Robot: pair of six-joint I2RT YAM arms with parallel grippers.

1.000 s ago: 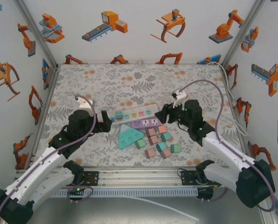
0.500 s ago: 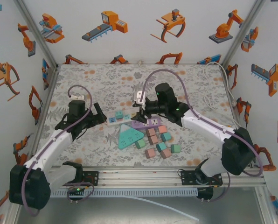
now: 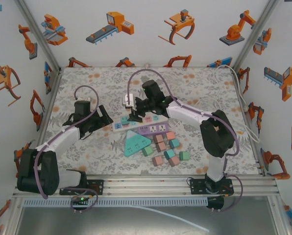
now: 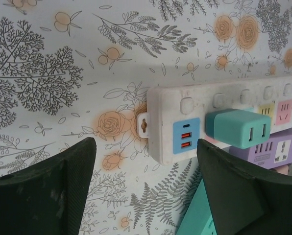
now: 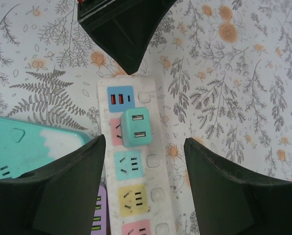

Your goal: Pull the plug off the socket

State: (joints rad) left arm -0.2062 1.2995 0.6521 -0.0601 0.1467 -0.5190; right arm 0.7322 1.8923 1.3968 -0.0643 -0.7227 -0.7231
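The green plug (image 5: 135,126) sits in the white strip (image 5: 153,164), in the second spot from its left end, next to the blue spot with red slots. The strip lies flat on the flowery surface (image 3: 185,83). The right end effector (image 5: 143,183) is open over the strip, one finger on each side, and it holds nothing. The plug is just past its fingertips. The left end effector (image 4: 146,188) is open wide too, with nothing in it, near the strip's left end. A purple strip (image 4: 283,147) lies close beside the white one, with a green strip (image 5: 28,147) and small blocks (image 3: 168,147) nearby.
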